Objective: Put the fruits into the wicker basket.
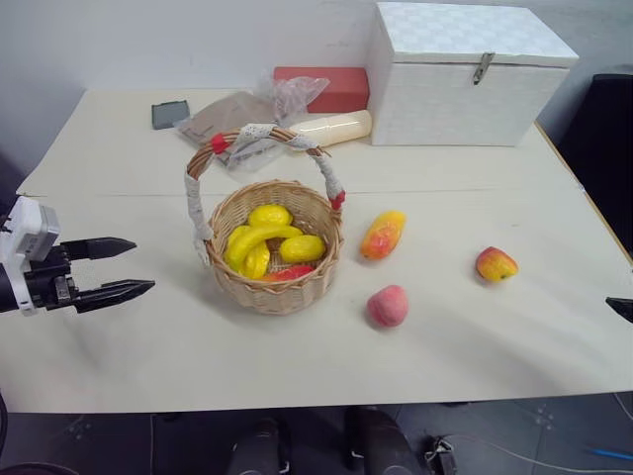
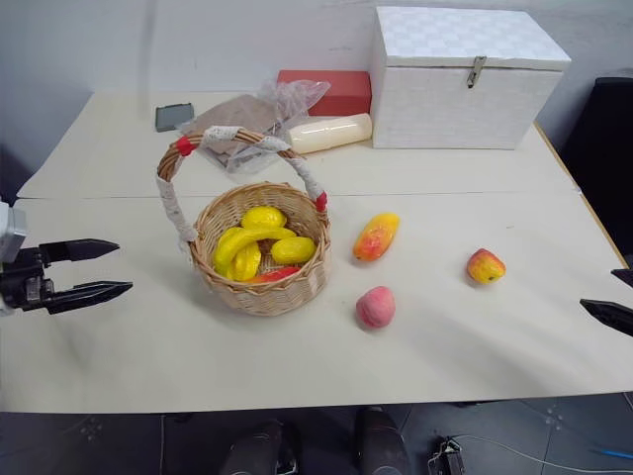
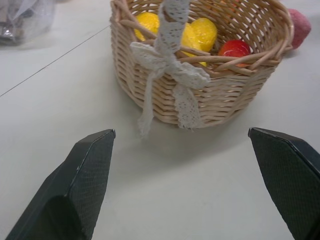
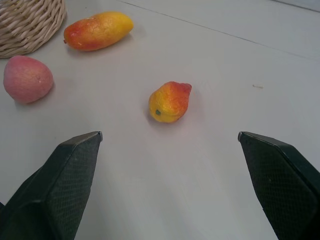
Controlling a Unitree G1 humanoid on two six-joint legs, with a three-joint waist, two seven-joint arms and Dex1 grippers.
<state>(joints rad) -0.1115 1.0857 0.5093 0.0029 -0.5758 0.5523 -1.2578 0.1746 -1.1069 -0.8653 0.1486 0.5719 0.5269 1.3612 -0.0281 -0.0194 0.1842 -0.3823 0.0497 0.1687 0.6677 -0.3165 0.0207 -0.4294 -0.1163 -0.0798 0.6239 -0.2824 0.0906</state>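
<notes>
The wicker basket (image 1: 272, 287) stands left of the table's middle, its arched handle wrapped in white lace and red ribbon; yellow bananas and lemons and a red piece lie inside. Three fruits lie on the table to its right: an orange-yellow mango (image 1: 383, 235) close to the basket, a pink peach (image 1: 388, 306) nearer the front, and a small red-and-yellow fruit (image 1: 496, 264) further right. My left gripper (image 1: 143, 265) is open, hovering left of the basket and pointing at it. My right gripper (image 2: 596, 287) is open at the right edge, facing the small red-and-yellow fruit (image 4: 170, 102).
A white box (image 1: 465, 74) with a metal latch stands at the back right. A red box (image 1: 331, 87), a crumpled plastic bag (image 1: 247, 114), a cream tube (image 1: 331, 129) and a small grey object (image 1: 170, 114) lie along the back. Bare tabletop surrounds the fruits.
</notes>
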